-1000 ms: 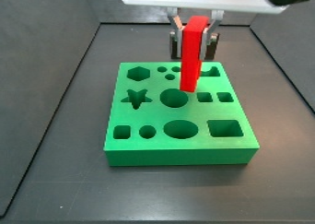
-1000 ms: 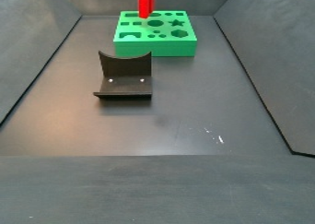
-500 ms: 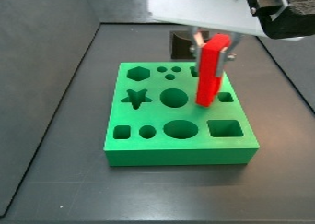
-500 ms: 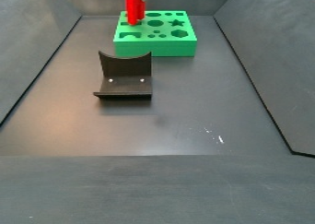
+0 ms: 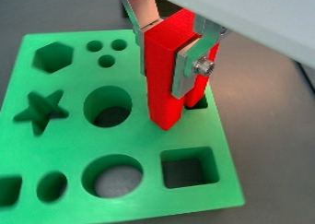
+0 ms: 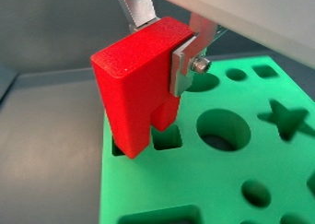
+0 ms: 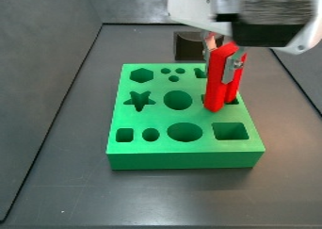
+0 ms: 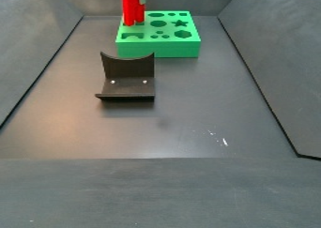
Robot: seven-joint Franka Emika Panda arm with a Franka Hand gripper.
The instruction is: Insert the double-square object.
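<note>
The double-square object, a bright red tall peg (image 7: 220,79), is held upright in my gripper (image 7: 224,56), which is shut on its upper part. In both wrist views the silver fingers (image 5: 191,67) (image 6: 185,64) clamp the peg (image 5: 168,73) (image 6: 133,91) from two sides. The peg's lower end is at the double-square hole near the right edge of the green block (image 7: 176,129). I cannot tell whether it has entered the hole. In a side view the peg (image 8: 130,4) stands over the block's (image 8: 163,42) left part.
The green block (image 5: 74,159) has several other holes: a star (image 5: 40,111), a hexagon, circles, and a square (image 5: 187,167). A dark grey curved fixture (image 8: 126,78) stands on the dark floor in front of the block. Raised walls border the floor.
My gripper has carried the red peg from the block's middle towards its right edge and lowered it, so its end now sits at the double-square hole.
</note>
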